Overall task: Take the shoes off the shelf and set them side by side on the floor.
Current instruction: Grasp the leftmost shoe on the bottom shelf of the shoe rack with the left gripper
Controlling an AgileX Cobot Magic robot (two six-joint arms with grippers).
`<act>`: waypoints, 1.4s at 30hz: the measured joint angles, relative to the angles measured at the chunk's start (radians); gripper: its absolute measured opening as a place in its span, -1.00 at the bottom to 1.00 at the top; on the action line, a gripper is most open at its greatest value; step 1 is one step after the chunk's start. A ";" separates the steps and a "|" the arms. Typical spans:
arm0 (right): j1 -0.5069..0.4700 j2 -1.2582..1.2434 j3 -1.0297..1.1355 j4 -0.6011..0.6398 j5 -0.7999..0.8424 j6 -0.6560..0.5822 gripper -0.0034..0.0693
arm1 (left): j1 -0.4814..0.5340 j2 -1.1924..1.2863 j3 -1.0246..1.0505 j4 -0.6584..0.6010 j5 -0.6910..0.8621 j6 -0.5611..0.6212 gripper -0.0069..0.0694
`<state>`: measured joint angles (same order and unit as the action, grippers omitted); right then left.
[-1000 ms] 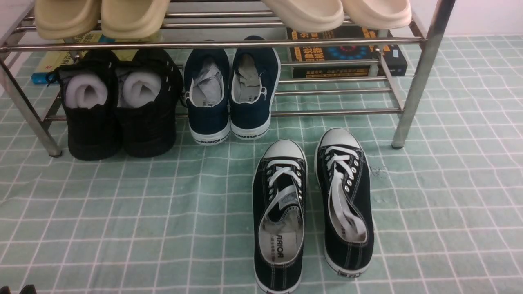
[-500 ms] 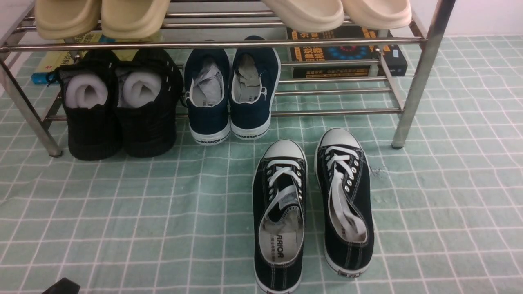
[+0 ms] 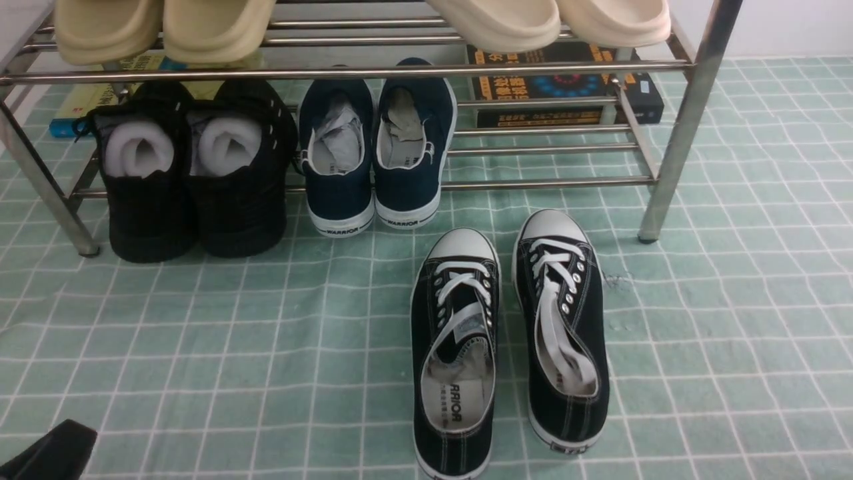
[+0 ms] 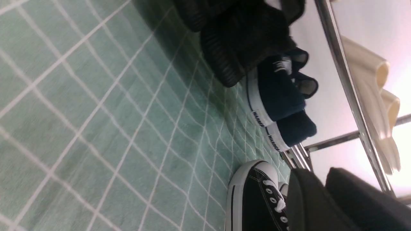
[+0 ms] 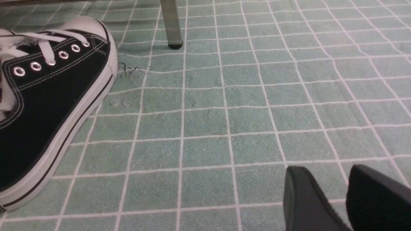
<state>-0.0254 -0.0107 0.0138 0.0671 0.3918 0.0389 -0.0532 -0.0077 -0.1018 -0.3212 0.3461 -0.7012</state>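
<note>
The shoes, two all-black mesh sneakers (image 3: 143, 180) (image 3: 240, 173) with white stuffing, stand heels toward me on the left of the shelf's (image 3: 346, 72) lower chrome bars. The left wrist view shows one of them (image 4: 244, 41) at the rack's edge. My left gripper (image 3: 50, 450) (image 4: 318, 171) hangs low over the floor (image 3: 200, 347) at the near left, far from the shoes. A narrow gap shows between its tips, with nothing in it. My right gripper (image 5: 324, 170) is open and empty just above the green cloth, right of the canvas sneakers. The front view does not show it.
Navy white-soled shoes (image 3: 373, 153) sit next to the black pair on the rack. Two black canvas sneakers (image 3: 453, 353) (image 3: 563, 327) stand on the floor in front. Beige slippers (image 3: 166, 27) (image 3: 546, 20) fill the top tier. Books (image 3: 566, 87) lie behind, and the rack's right leg (image 3: 680, 133) stands near.
The dark tip of my left gripper has come further up into the front view's bottom-left corner. The shoes have not moved.
</note>
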 joint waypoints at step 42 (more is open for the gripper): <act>0.003 0.000 0.000 0.000 0.000 0.000 -0.25 | 0.000 1.742 -1.388 0.712 0.478 -0.115 -0.03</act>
<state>-0.0221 -0.0107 0.0138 0.0671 0.3918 0.0389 -0.0532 1.7346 -1.4903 0.3912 0.8245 -0.8165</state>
